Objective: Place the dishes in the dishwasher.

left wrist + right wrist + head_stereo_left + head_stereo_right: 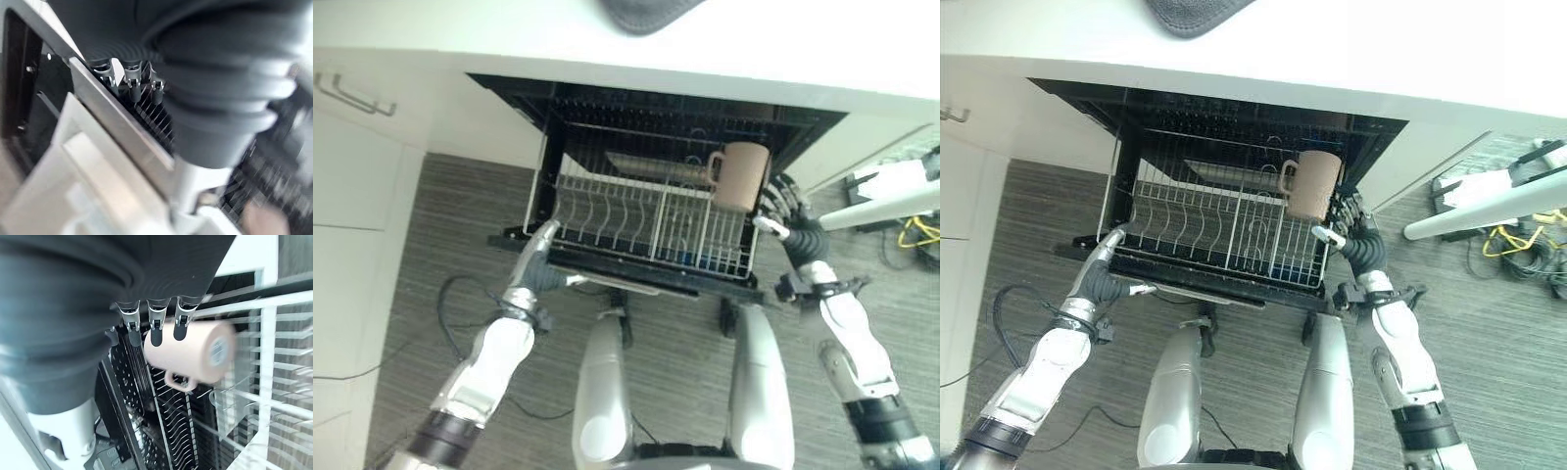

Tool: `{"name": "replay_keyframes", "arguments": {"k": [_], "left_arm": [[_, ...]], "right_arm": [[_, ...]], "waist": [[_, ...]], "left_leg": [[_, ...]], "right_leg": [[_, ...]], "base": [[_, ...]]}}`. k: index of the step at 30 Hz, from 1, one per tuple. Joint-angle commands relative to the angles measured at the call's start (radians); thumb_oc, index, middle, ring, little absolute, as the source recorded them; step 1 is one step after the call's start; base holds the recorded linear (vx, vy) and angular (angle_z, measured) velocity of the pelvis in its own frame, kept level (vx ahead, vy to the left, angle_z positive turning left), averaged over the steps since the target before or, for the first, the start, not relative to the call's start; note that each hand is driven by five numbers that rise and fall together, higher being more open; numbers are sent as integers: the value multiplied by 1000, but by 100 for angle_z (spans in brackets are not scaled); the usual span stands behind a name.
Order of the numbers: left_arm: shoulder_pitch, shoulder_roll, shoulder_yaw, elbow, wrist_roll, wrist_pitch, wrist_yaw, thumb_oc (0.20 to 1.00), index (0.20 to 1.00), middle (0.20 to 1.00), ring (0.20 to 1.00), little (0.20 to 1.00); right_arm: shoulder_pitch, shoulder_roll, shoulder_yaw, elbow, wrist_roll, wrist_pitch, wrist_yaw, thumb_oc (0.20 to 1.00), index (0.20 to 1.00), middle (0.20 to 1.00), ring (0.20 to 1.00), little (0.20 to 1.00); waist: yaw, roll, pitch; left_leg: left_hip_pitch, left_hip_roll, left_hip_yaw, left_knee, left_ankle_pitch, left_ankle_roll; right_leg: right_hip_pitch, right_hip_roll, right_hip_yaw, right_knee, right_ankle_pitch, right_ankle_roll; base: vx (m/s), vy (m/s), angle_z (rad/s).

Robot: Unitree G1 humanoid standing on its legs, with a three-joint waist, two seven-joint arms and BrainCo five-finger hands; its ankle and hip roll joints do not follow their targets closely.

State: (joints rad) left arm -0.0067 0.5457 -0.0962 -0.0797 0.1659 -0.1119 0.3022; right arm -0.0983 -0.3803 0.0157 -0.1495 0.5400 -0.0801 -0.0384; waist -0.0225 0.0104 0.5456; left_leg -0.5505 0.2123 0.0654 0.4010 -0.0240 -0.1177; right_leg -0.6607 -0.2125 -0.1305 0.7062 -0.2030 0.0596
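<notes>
Mug [744,174]: beige, handle toward 9 o'clock, at the rack's far right corner, about 1 o'clock from the robot; it sits upside down over the tines as far as can be told
Rack [636,220]: white wire, pulled out of the dishwasher [656,113] under the white counter [783,44]; a long metal piece lies at its back, just left of the mug
Right hand [785,211]: at the rack's right edge, just beside the mug at its 4 o'clock; in the right wrist view the fingers [155,325] hang straight and loose, tips against or just in front of the mug's side, not wrapped round it
Left hand [540,250]: at the rack's front left corner, about 11 o'clock; fingers [132,81] straight, reaching over the rack's front rim, thumb outside
Around: grey mat [646,12] on the counter at 12 o'clock; white cabinet [362,166] with a bar handle at 10 o'clock; a white stand leg and yellow cables [920,233] on the striped floor at 3 o'clock
In the way: the rack's upright tines between the two hands
</notes>
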Motion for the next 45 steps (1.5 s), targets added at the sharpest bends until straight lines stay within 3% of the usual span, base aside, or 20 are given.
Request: {"name": "replay_keyframes", "arguments": {"k": [1,5,9,16,20,24,26,27,28,31,32,34,36,40,43,45], "left_arm": [[-75,75,9,-102,-72,-201,85,1000,1000,1000,1000,1000],[-79,35,39,-132,-83,-273,118,1000,1000,1000,1000,1000],[-104,23,51,-145,-100,-292,131,1000,1000,1000,1000,1000],[-110,2,88,-192,-129,-345,120,1000,1000,1000,1000,1000],[-84,-32,132,-262,-181,-400,71,1000,1000,1000,1000,1000],[-61,-41,170,-289,-198,-426,28,1000,1000,1000,1000,1000],[-33,-50,191,-301,-222,-439,11,1000,1000,1000,1000,1000],[-8,-49,214,-306,-254,-452,-5,1000,1000,1000,1000,1000],[-5,-49,219,-306,-258,-451,-10,1000,1000,1000,1000,1000],[-17,-50,218,-293,-287,-442,-37,1000,1000,1000,1000,1000],[-27,-57,209,-282,-296,-433,-43,1000,1000,1000,1000,1000],[-41,-62,195,-262,-316,-434,-49,1000,1000,1000,1000,1000],[-38,-68,197,-255,-330,-443,-56,1000,1000,1000,1000,1000],[-46,-80,196,-237,-371,-440,-64,1000,1000,1000,1000,1000],[-46,-88,190,-255,-379,-422,-73,1000,1000,1000,1000,1000],[-40,-94,194,-268,-421,-413,-84,1000,1000,1000,1000,1000]], "right_arm": [[-127,-12,-26,-50,48,-98,33,1000,1000,1000,1000,1000],[-99,13,-36,-101,35,-129,41,1000,1000,1000,1000,1000],[-103,11,-49,-122,2,-144,42,1000,1000,1000,1000,1000],[-95,-6,-98,-178,-12,-170,46,1000,1000,1000,1000,1000],[-62,-16,-132,-211,-38,-176,33,1000,1000,1000,1000,1000],[1,8,-162,-242,-40,-183,17,1000,1000,1000,1000,1000],[46,38,-171,-269,-49,-189,29,1000,1000,1000,1000,1000],[73,46,-171,-276,-51,-202,50,1000,1000,1000,1000,1000],[78,43,-172,-278,-48,-204,51,1000,1000,1000,1000,1000],[102,22,-189,-288,-25,-210,42,1000,1000,1000,1000,1000],[104,15,-204,-288,-17,-212,40,1000,1000,1000,1000,1000],[104,10,-223,-280,-6,-225,45,1000,1000,1000,1000,1000],[120,12,-235,-279,-7,-251,54,1000,1000,1000,1000,1000],[80,-2,-223,-280,-31,-238,31,1000,1000,1000,1000,1000],[80,-17,-228,-289,-62,-222,12,1000,1000,1000,1000,1000],[83,-35,-246,-293,-57,-209,5,1000,1000,1000,1000,1000]], "waist": [[-26,33,-26],[-39,15,-26],[-43,7,-26],[-36,-6,-104],[-26,-34,-174],[-32,-51,-249],[-31,-47,-286],[-24,-38,-306],[-24,-34,-314],[-43,-27,-344],[-55,-27,-363],[-59,-33,-382],[-53,-40,-395],[-52,-25,-416],[-52,-36,-417],[-52,-45,-419]], "left_leg": [[25,-68,63,67,-81,84],[114,-67,101,-69,-22,76],[201,-74,121,-170,8,68],[302,-84,146,-233,-5,63],[379,-109,158,-198,-71,74],[458,-141,168,-269,-65,85],[530,-156,202,-349,-51,93],[581,-159,219,-413,-36,104],[591,-161,218,-431,-32,108],[610,-179,180,-467,-23,123],[616,-190,160,-480,-18,125],[620,-212,141,-488,-16,131],[620,-222,148,-488,-6,131],[626,-224,165,-478,8,113],[576,-233,192,-374,-15,91],[562,-205,198,-337,-29,80]], "right_leg": [[96,19,39,-183,85,33],[174,35,38,-322,145,53],[266,35,21,-434,181,66],[394,16,-13,-544,197,72],[509,-20,-26,-605,210,94],[560,-61,-17,-676,305,131],[560,-69,-66,-658,353,147],[574,-37,-111,-596,314,139],[579,-12,-113,-564,288,132],[597,110,-46,-473,190,99],[606,180,-2,-452,158,74],[636,227,11,-481,137,50],[672,215,-15,-542,152,45],[738,238,4,-677,128,11],[774,212,6,-724,148,7],[776,192,-9,-735,158,8]], "base": [[-23,-2,-19],[-21,3,-13],[-21,12,-6],[4,47,5],[76,172,15],[159,191,0],[140,290,-16],[52,275,-52],[7,239,-71],[-29,91,-22],[-63,47,34],[-92,-11,40],[-92,-98,38],[-102,-114,16],[-116,-14,2],[-129,75,27]]}}
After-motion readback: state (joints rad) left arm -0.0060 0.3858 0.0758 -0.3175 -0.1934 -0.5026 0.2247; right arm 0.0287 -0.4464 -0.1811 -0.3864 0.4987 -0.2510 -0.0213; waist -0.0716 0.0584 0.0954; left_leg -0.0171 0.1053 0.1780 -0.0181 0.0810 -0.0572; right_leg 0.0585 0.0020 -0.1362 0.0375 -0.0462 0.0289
